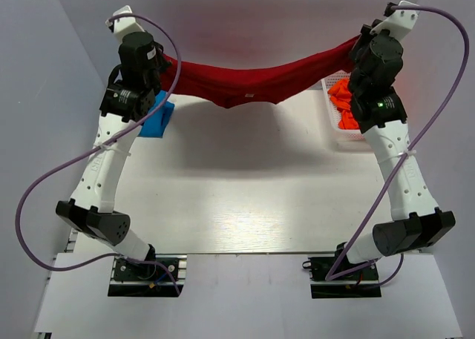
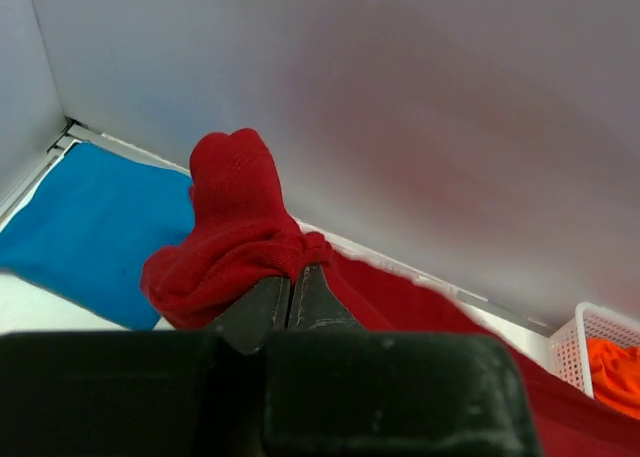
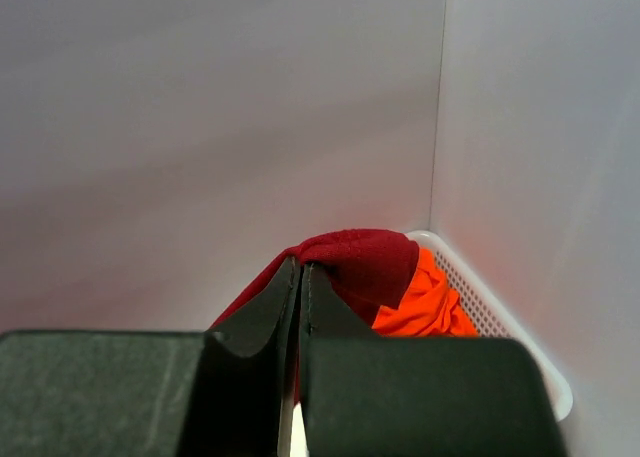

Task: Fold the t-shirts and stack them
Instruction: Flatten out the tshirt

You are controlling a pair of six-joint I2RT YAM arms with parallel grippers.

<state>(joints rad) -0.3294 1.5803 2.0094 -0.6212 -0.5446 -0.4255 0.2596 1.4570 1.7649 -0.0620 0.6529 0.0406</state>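
1. Where the arm bases are bolted at the near edge, the white table [image 1: 245, 198] is seen running away as a smooth, pale board, with a soft shadow cast across its far half.
2. Farther back, the dark red t-shirt [image 1: 252, 85] is held above the table, strung between the two arms. Its long axis lies left to right, and its middle sags.
3. The left gripper [image 2: 292, 277] is pressed closed on one bunched end of the red cloth, with a lump of it standing above the fingertips.
4. The right gripper [image 3: 301, 269] is clamped narrow on the other end.
5. A bright blue t-shirt [image 1: 157, 119] is laid flat on the table beside the left arm.
6. At the far right, orange t-shirts [image 1: 341, 101] are piled in a white perforated basket [image 1: 349, 141].
7. The space is closed by plain pale grey walls [image 1: 252, 16], and the back one is tinged red behind the shirt.
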